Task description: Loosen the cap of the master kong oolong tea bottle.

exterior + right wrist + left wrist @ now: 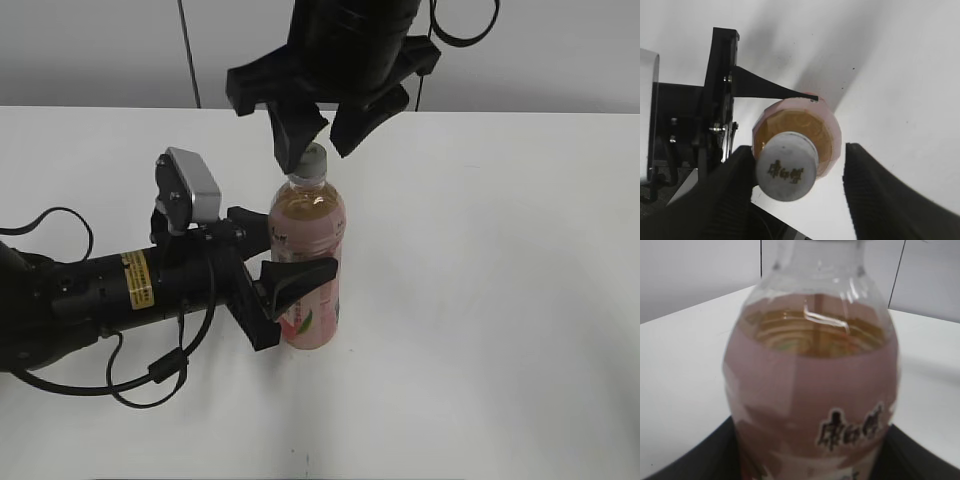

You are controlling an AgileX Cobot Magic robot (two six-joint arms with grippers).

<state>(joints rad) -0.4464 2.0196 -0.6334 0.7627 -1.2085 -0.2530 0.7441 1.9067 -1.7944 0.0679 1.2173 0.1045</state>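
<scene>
The master kong oolong tea bottle point(308, 262) stands upright on the white table, amber tea inside, pink label with dark characters point(810, 390). Its white cap point(309, 160) is on the neck; from above it shows a dark mark point(787, 171). My left gripper point(285, 268) is shut on the bottle's body from the left; its dark jaws flank the label in the left wrist view point(810, 460). My right gripper point(318, 135) hangs over the cap, open: one finger touches the cap's side, the other stands apart with a gap point(799, 172).
The white table point(500, 300) spreads around the bottle, with a grey wall behind. The left arm and its cables point(90, 300) lie across the table's left side. The bottle's shadow falls on the table point(830, 75).
</scene>
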